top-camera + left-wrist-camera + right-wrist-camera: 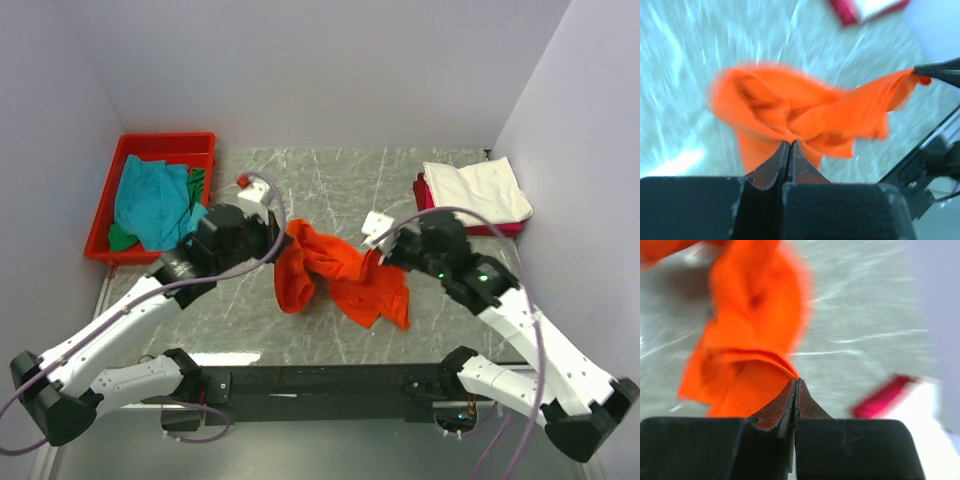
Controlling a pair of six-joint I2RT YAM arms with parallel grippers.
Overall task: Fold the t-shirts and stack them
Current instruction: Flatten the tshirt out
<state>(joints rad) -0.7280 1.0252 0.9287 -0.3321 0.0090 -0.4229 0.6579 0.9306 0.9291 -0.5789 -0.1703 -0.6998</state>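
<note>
The left gripper (789, 144) was clamped shut on the orange t-shirt (335, 272) at its ten o'clock edge, and the right gripper (796, 381) likewise at two o'clock.

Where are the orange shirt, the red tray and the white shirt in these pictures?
orange shirt (345, 275), top view, on its crumpled middle.
red tray (165, 140), top view, on its far rim.
white shirt (478, 192), top view, on its folded upper face.
</note>
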